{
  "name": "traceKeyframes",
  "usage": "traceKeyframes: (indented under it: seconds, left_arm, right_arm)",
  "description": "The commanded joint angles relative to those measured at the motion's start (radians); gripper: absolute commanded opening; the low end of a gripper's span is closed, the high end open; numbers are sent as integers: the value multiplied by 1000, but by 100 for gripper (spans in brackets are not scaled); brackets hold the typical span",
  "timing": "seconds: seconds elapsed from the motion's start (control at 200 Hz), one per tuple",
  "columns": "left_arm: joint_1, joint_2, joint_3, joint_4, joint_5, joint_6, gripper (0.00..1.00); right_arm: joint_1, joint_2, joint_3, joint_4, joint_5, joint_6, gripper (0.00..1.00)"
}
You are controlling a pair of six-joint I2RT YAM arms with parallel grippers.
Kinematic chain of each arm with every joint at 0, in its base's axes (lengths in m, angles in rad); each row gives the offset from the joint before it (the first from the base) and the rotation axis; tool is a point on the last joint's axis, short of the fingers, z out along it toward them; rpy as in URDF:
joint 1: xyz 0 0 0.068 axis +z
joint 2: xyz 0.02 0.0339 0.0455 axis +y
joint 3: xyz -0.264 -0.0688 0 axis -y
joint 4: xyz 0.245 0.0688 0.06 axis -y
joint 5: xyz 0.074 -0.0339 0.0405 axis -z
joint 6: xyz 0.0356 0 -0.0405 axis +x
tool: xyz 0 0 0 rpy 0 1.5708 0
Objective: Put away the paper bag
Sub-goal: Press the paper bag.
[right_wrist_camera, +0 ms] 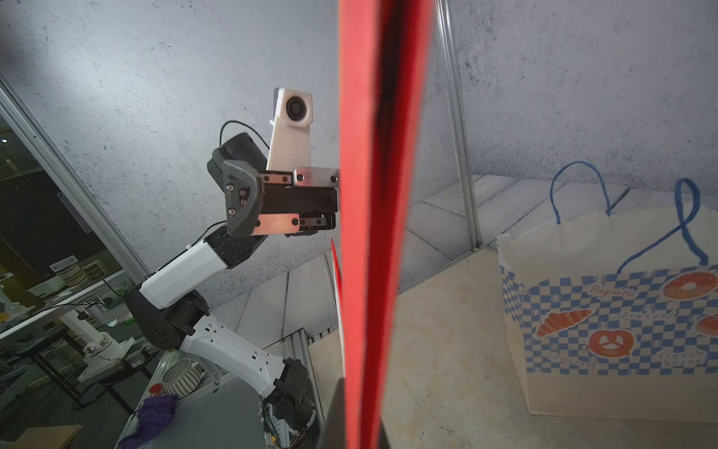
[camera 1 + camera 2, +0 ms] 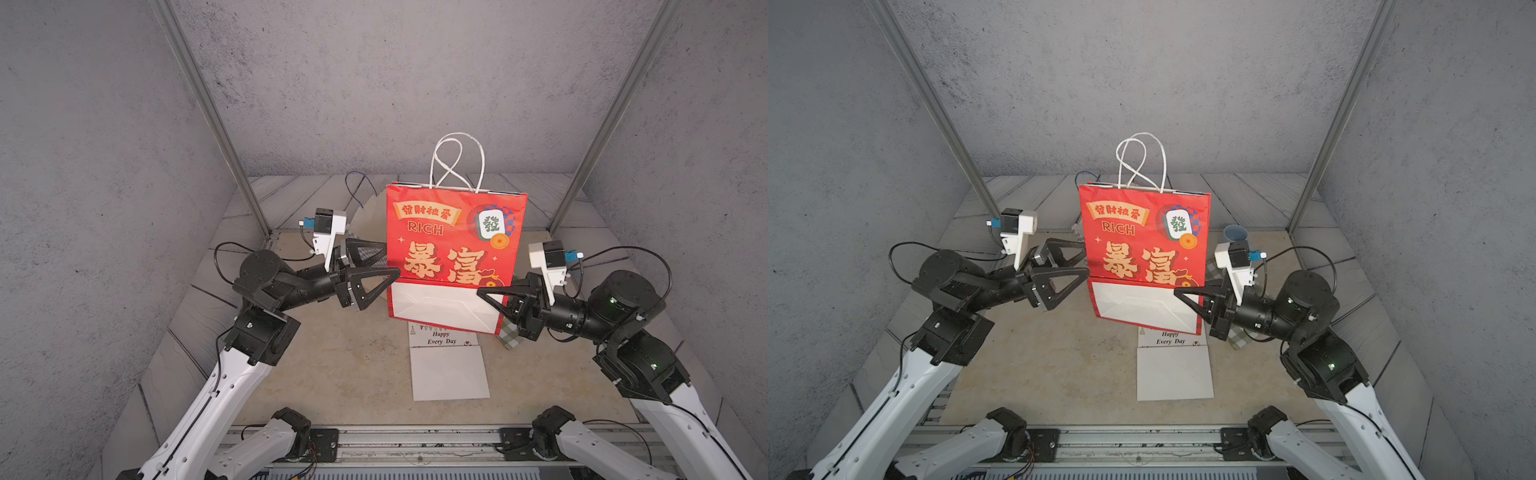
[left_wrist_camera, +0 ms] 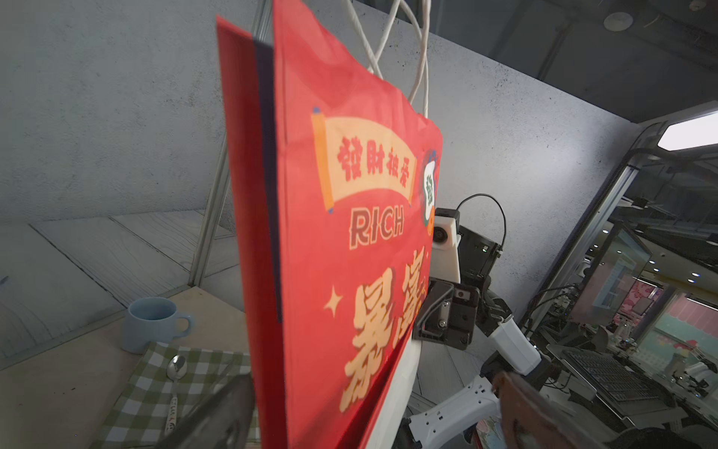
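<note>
Red paper bag edge-on, bakery bag beyond

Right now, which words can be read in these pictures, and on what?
"RICH": red paper bag
"暴富": same bag
"發": its mahjong tile
"Happy Every Day": white flat bag
"Baguette": blue-checked bag
"Pretzel": same
"croissant": same
"french bread": same
Red bag's banner and spoon print: too blurred.

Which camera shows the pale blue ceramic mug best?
The left wrist view: the pale blue ceramic mug shows whole, handle included. In a top view only its rim peeks out beside the red paper bag; the right wrist view misses it.
</note>
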Motion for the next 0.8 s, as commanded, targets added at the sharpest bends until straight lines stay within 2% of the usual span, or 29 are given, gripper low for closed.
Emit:
traceKeyframes:
  seconds: [0.0,0.15,0.31,0.515,0.656,0.696,0.756,0.796]
  left_arm:
    - [4,-36,-2,-9,90,29,99]
    - [3,-33,-18,-43,76,59,99]
    - [-6,30,-12,86,115,-60,100]
    - [-16,47,-7,74,129,-22,91]
    - [-18,53,-21,165,153,-80,70]
    - [-18,52,-30,217,162,-115,61]
    - [-20,53,-39,282,170,-160,40]
    - [-23,51,-39,300,174,-179,34]
  right_arm:
    - [4,26,70,32,46,-32,0]
    - [4,47,108,87,-15,7,0]
    - [3,64,134,112,-95,40,0]
    - [4,71,138,198,-174,135,0]
    - [4,77,146,180,-167,124,0]
    - [5,81,146,173,-161,114,0]
    - [4,87,146,155,-154,105,0]
    - [3,93,147,137,-159,96,0]
